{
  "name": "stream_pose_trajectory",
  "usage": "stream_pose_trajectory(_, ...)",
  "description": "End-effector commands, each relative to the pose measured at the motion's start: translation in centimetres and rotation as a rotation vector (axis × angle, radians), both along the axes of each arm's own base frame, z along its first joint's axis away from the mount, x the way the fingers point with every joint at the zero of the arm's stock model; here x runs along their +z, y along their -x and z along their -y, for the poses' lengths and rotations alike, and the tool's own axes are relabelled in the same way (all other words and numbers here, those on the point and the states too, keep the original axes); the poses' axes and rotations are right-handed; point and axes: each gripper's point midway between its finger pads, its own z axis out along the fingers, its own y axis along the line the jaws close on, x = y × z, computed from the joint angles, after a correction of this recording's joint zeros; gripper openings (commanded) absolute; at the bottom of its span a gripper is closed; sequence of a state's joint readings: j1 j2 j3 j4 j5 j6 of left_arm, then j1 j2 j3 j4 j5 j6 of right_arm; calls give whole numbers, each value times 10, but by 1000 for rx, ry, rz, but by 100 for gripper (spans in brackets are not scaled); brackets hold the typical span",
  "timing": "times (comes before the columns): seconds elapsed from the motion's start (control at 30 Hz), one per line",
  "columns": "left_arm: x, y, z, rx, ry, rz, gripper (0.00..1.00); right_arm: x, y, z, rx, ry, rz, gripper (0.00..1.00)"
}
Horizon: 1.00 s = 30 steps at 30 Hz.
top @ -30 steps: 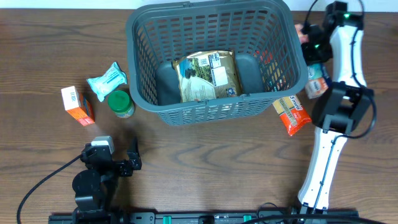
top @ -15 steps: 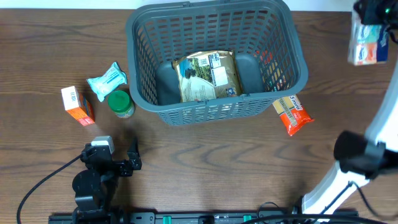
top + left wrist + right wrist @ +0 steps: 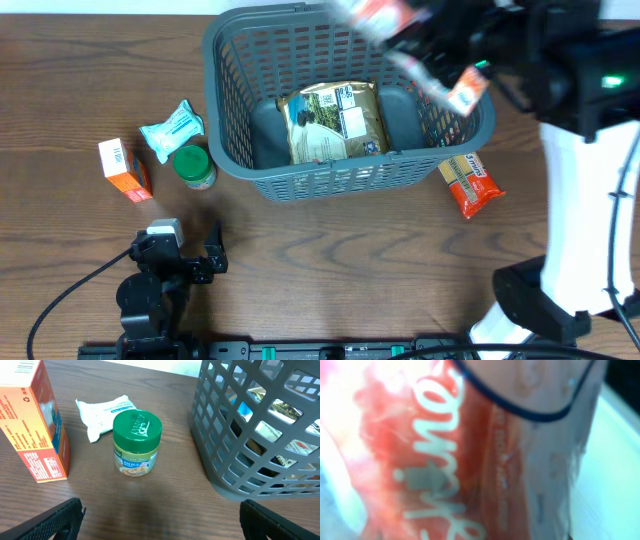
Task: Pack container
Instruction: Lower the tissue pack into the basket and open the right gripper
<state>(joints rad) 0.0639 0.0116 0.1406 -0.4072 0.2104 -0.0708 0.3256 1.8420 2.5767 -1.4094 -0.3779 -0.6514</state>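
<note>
The right arm stands tall from its base at the bench's right edge. Its white upper link rises, and its dark forearm reaches left over the far right corner of the basket. The right pincer hangs above that corner, smeared by motion blur. It is pinching a red packet with white lettering, which fills the wrist view so closely that the fingers themselves are hidden. From above, red and white blurs show over the basket's back rim and over its right rim.

The basket sits at the middle of the bench toward the far edge, upright, with a printed bag lying flat on its floor.

The left arm is folded low at the near left of the bench. Its left pincer points toward the basket and is spread wide, holding nothing, with one dark finger at each lower corner of the wrist view. Ahead of it a green-lidded jar stands upright, just left of the basket's wall and apart from it. A white and teal sachet lies just behind the jar. An orange box stands further left.

An orange snack pack lies on the bench just outside the basket's near right corner.
</note>
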Motion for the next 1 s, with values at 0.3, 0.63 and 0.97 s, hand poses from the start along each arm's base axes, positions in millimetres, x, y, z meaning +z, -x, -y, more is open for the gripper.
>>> stream_pose_trajectory(0.3,-8,0,0,-7,-12,-13,99,-84,-1,-61,290,256,-64,20)
stream_pose_trajectory(0.63,-8,0,0,-7,-12,-13,99,-108,9,-49,351,370,-116,54)
stream_pose_trajectory(0.97,-8,0,0,-7,-12,-13,98,-42,-18,3,-85,317,27,99)
